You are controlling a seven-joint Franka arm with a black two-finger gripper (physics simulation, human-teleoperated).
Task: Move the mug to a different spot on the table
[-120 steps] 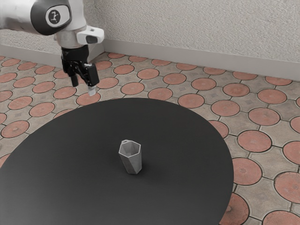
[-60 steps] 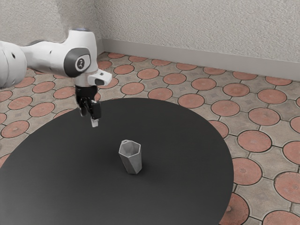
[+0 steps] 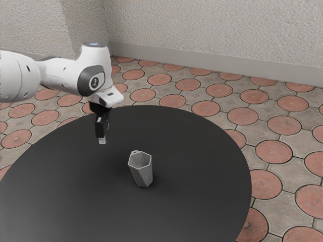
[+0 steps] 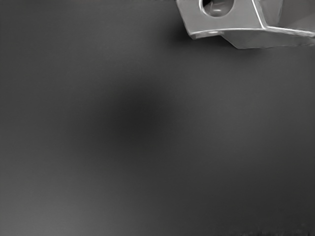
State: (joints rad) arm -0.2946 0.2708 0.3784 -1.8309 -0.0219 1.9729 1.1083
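Observation:
A grey faceted mug (image 3: 141, 169) stands upright near the middle of the round black table (image 3: 202, 151), its small handle loop on the far rim. My gripper (image 3: 101, 138) hangs fingers-down over the table. It is toward the exterior view's left of the mug and farther back, well apart from it. The gripper is open and holds nothing. In the wrist view the mug (image 4: 236, 22) lies ahead of my hand, showing its handle hole and angled side, with dark tabletop (image 4: 147, 147) under the hand.
The table's far edge (image 3: 151, 107) curves just behind the gripper. Beyond it lie a red-tiled floor (image 3: 242, 96) and a rough plaster wall (image 3: 212, 25). Open tabletop surrounds the mug on all sides.
My arm has come down from above the floor and moved toward the exterior view's right, bringing the gripper over the table and nearer the mug. The mug has not moved.

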